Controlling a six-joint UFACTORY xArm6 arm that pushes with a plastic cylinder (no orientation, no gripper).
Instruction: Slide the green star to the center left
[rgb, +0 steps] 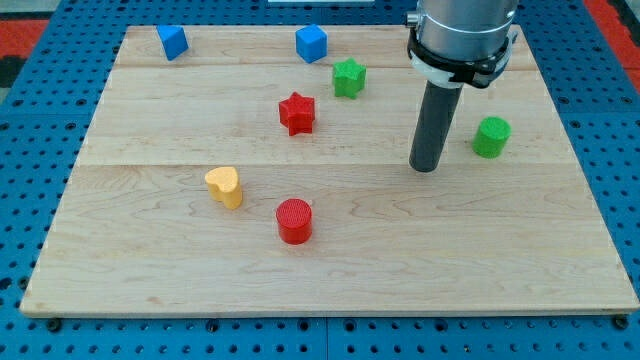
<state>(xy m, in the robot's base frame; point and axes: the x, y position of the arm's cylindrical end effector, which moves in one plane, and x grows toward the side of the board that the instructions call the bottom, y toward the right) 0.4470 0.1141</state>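
Note:
The green star (349, 77) sits on the wooden board (150, 270) near the view's top, a little right of the middle. My tip (425, 167) rests on the board to the star's lower right, well apart from it. A green cylinder (491, 137) stands just right of my tip. A red star (297, 113) lies to the green star's lower left.
A blue triangle and a blue cube sit along the view's top edge, the triangle at the left and the cube near the middle. A yellow heart (225, 186) and a red cylinder (294, 221) lie lower, left of the middle. A blue pegboard surrounds the board.

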